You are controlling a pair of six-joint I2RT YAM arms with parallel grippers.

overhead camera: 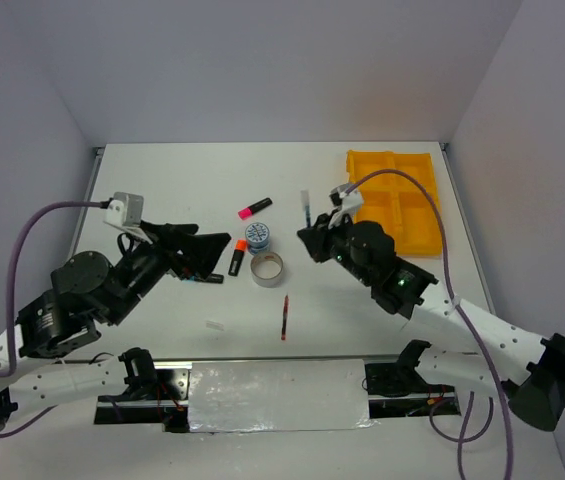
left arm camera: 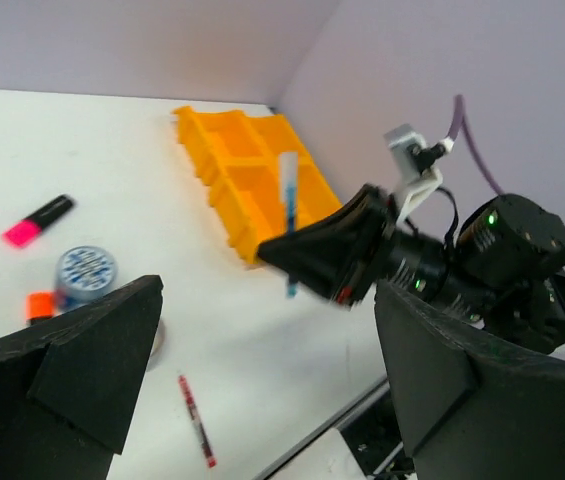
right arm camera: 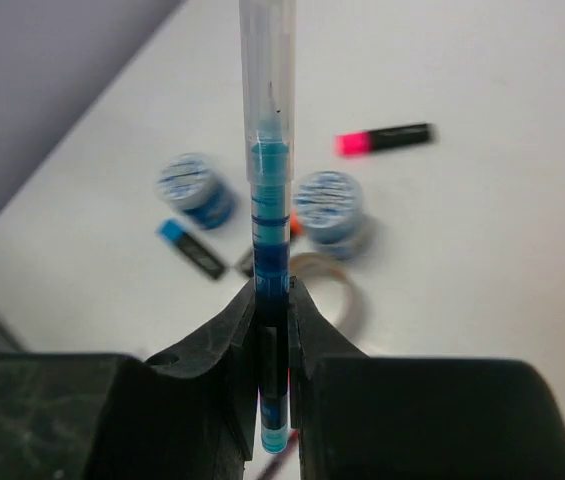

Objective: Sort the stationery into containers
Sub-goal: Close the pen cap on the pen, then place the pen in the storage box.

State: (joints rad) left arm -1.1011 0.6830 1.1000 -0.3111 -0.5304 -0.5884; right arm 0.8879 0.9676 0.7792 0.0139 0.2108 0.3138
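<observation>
Right claw (right arm camera: 272, 300) is pinching the thin clear-and-blue plastic pen (right arm camera: 267, 150), holding it upright over the white desk (overhead camera: 162, 180), at 9 o'clock from the yellow-orange plastic compartment tray (overhead camera: 397, 152). Left claw (left arm camera: 267, 295) is hanging spread wide.

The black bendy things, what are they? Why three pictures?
They are two robot arms bolted to a white table. One picture looks down from above; the other two come from small cameras on each wrist. On the table lie a pink highlighter, an orange highlighter, a blue-white round tub, a silver tape ring and a red pen, with a yellow tray at the far right. The right arm's fingers pinch a blue pen. The left arm's fingers stand wide open, holding nothing.
</observation>
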